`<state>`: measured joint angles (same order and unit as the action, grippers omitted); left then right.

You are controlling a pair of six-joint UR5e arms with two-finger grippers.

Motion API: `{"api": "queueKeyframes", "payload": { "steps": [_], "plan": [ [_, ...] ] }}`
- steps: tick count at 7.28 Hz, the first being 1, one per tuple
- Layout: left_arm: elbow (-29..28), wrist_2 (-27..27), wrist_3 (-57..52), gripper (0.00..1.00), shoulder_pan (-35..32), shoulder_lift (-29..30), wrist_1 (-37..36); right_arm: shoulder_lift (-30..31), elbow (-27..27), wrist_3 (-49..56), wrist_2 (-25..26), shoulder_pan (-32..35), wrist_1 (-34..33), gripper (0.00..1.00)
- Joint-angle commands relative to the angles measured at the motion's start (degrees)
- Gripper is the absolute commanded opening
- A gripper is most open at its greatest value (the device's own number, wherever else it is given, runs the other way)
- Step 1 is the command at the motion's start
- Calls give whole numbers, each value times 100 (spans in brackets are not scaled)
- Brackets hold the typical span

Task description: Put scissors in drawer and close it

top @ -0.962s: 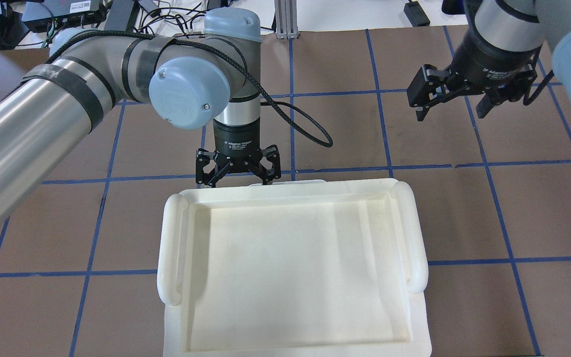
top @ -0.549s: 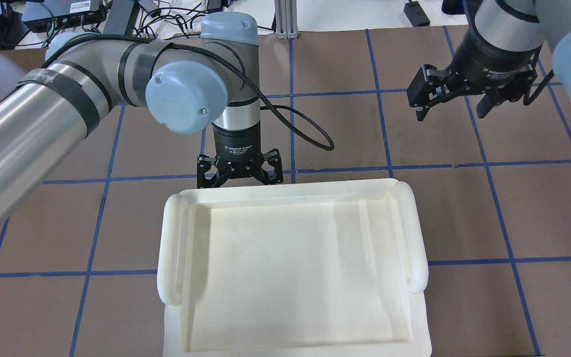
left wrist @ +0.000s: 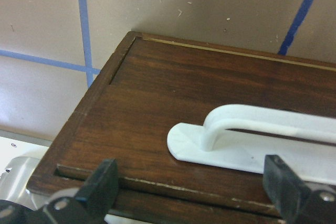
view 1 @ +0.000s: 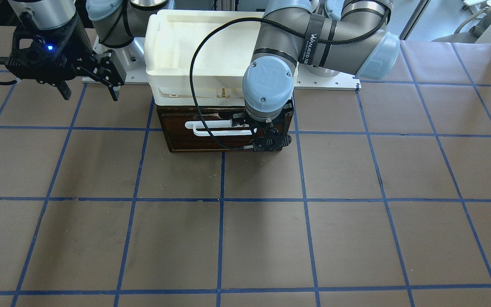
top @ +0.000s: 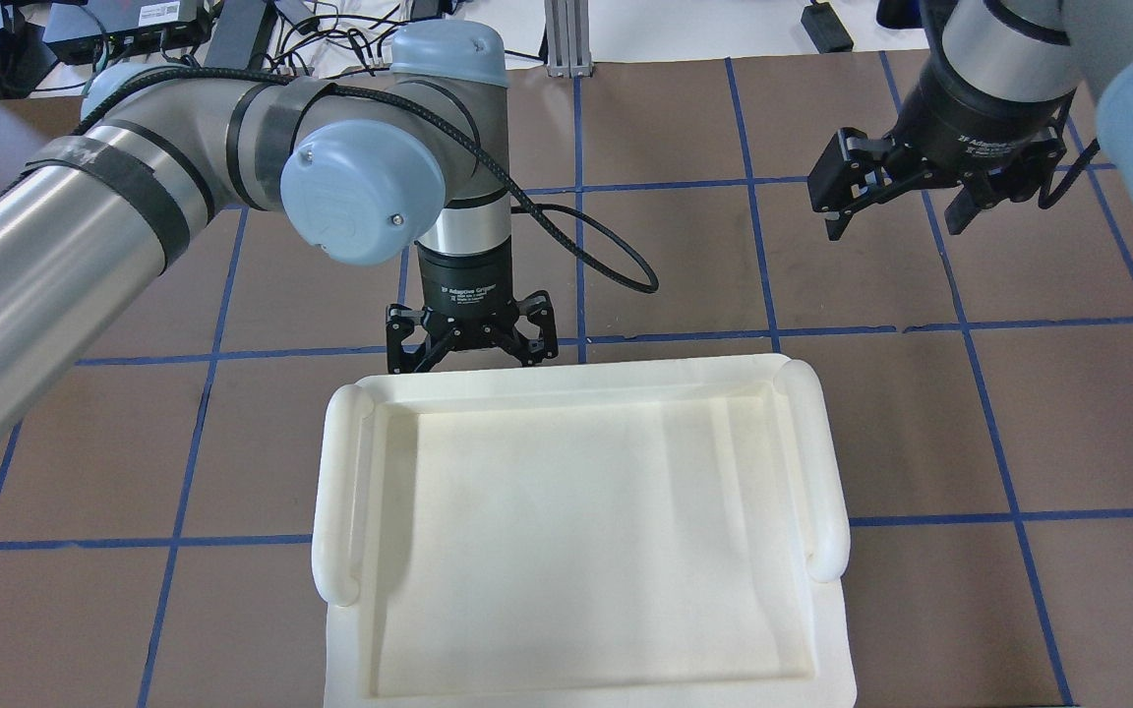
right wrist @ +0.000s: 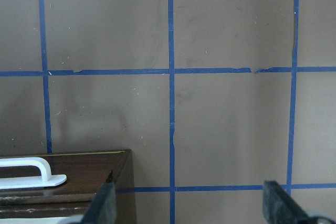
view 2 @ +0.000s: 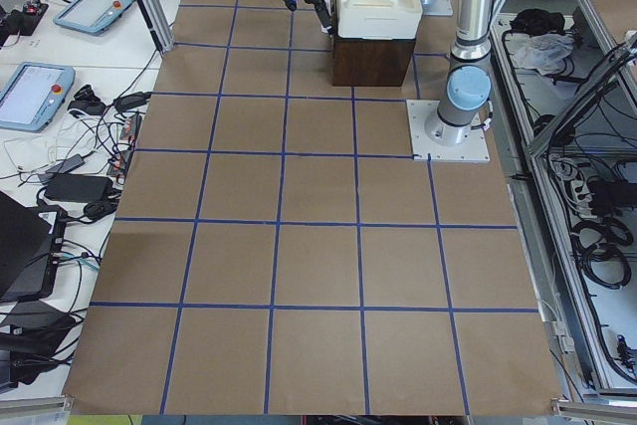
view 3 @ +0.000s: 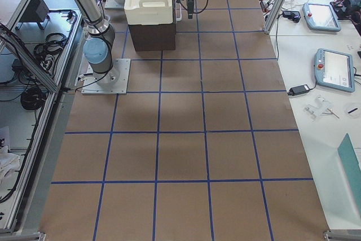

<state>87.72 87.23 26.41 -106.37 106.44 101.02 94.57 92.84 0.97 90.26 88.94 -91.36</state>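
The drawer (view 1: 186, 138) has a dark brown front and a white bar handle (view 1: 211, 128), and it sits pushed into its cabinet under the white tray. My left gripper (view 1: 271, 143) is open and points at the front's end. In the left wrist view its fingers (left wrist: 102, 184) flank the handle's (left wrist: 252, 129) tip over the wood (left wrist: 157, 103). From overhead, the left gripper (top: 471, 356) is at the tray's far edge. My right gripper (top: 896, 211) hangs open and empty off to the side, well away from the drawer (right wrist: 68, 182). The scissors are hidden in every view.
A white plastic tray (top: 335, 492) sits on top of the cabinet and covers it from above. The left arm's black cable (view 1: 194, 85) loops across the tray and drawer front. Brown table paper with blue grid lines (view 1: 222, 200) surrounds the cabinet. The arm bases stand behind the cabinet.
The white handle that stuck out past the tray's far edge one second ago has slid back under it. The left arm shifted slightly. The right arm has not moved.
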Motion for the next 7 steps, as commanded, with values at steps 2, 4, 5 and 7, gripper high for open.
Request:
{"api": "queueKeyframes", "payload": {
  "steps": [2, 4, 5, 7],
  "plan": [
    [-509, 118, -293, 100, 502, -359, 23, 0, 6, 0, 0, 0, 4, 100],
    [-563, 461, -970, 100, 1098, -789, -414, -9, -3, 0, 0, 0, -5, 100],
    [-554, 479, -1006, 100, 1371, -922, -878, 0, -3, 0, -9, 0, -22, 100],
    [-467, 479, -1225, 100, 1540, -1255, -900, 0, 6, 0, -9, 0, -31, 100]
  ]
}}
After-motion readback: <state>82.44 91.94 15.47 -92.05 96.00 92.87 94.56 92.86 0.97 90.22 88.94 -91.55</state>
